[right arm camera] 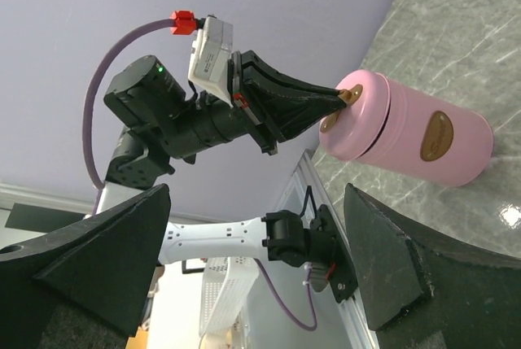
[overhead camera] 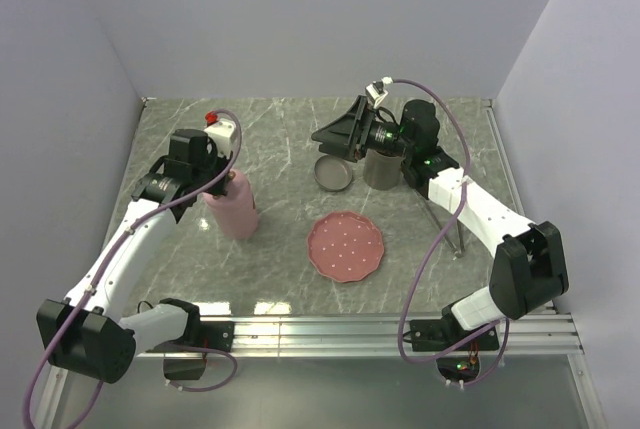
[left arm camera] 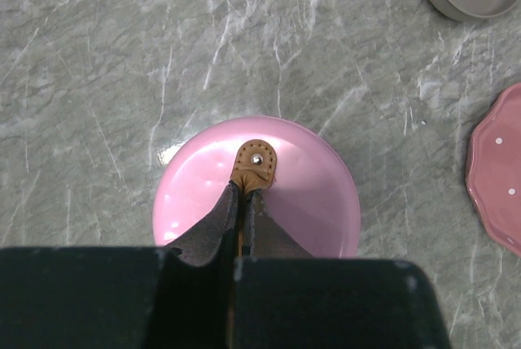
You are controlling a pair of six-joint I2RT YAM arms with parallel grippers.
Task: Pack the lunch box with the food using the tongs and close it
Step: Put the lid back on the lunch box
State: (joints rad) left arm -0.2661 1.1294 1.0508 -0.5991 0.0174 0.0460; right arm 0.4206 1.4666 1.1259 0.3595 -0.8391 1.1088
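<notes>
Closest to the lens in the left wrist view are the black fingers point(left arm camera: 207, 231) of the left pincer point(left arm camera: 244, 196), clenched on a small brown leather tab point(left arm camera: 255, 163) riveted to the top of the pink lunch box point(left arm camera: 317, 194). From above, this tall pink cylinder stands upright on the grey marbled worktop point(overhead camera: 280, 139), toward the left edge and about midway between the near and far edges. The left arm reaches over it from the near left corner. The right wrist view shows a seam around the body below the lid and a brown oval patch on the side. Further right, near the middle of the worktop and closer to the near edge, a pink scalloped plate point(overhead camera: 346, 246) with small white dots lies flat, apart from the lunch box. Beyond it toward the far edge sits a shallow round grey dish point(overhead camera: 334, 173), and just beside that on its right a taller grey pot point(overhead camera: 380, 171); whether the two touch cannot be told. The right pincer point(right arm camera: 259, 188) hangs above the dish, turned on its side and pointing toward the left edge, released, its jaws wide apart with nothing between them. Under the right forearm, toward the right edge, slim dark bars that look like the tongs point(overhead camera: 455, 241) lie on the worktop, partly hidden
</notes>
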